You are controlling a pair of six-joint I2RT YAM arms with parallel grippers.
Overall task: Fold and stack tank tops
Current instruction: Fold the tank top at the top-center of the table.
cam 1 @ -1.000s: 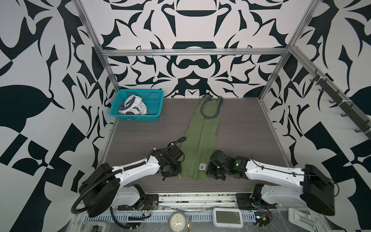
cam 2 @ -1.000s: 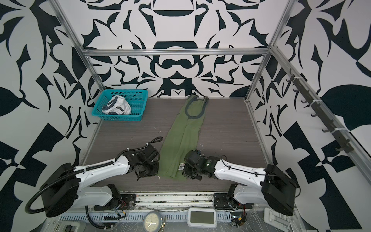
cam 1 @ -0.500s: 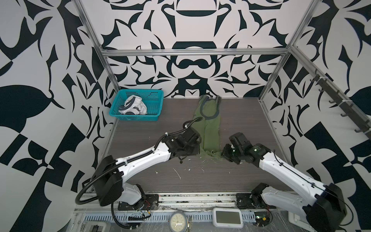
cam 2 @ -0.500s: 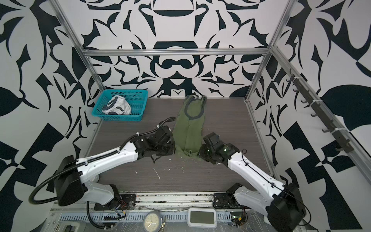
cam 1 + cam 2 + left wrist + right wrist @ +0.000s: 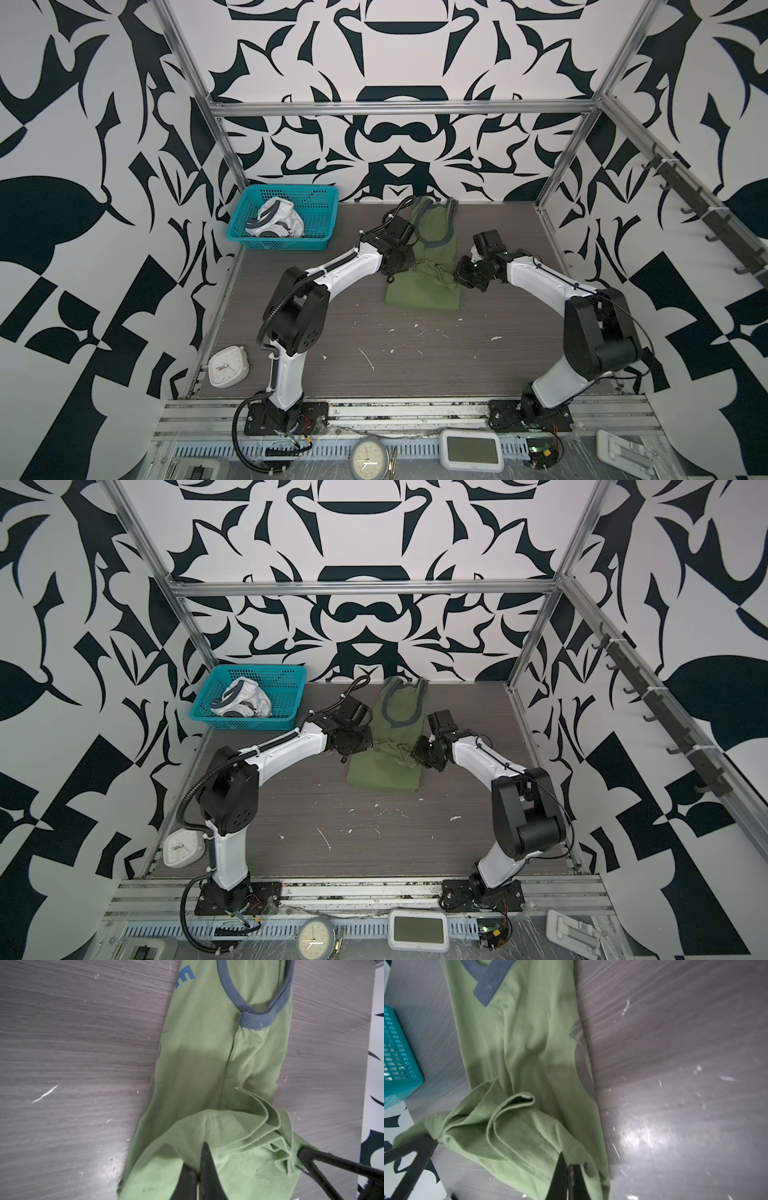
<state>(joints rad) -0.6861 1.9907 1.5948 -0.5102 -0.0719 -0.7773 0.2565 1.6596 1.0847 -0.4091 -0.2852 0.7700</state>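
Olive tank top: lies lengthwise on the far middle of the table, with its straps and grey-blue neckline toward the back wall; the lower part is doubled over itself, with the fold at the near edge and the hem raised over the body.

Handling, as judged: light, limp knit with no stiffness of its own; it takes whatever shape its support gives it, and the span of hem between the two holds sags into pleats, plain in both wrist views; not fragile, but the surface is likely to drag on the wood-grain top rather than slide.

Hold points: the two hem corners are the sound choice, since they give control of the full width; pulling them further apart would take up the slack before the hem is laid down.

Left gripper: fingers pressed together on one corner of the green hem.

Right gripper: likewise clamped on the opposite corner.

White tank top: crumpled in the teal basket at the far left corner, well apart from both arms and not yet folded.
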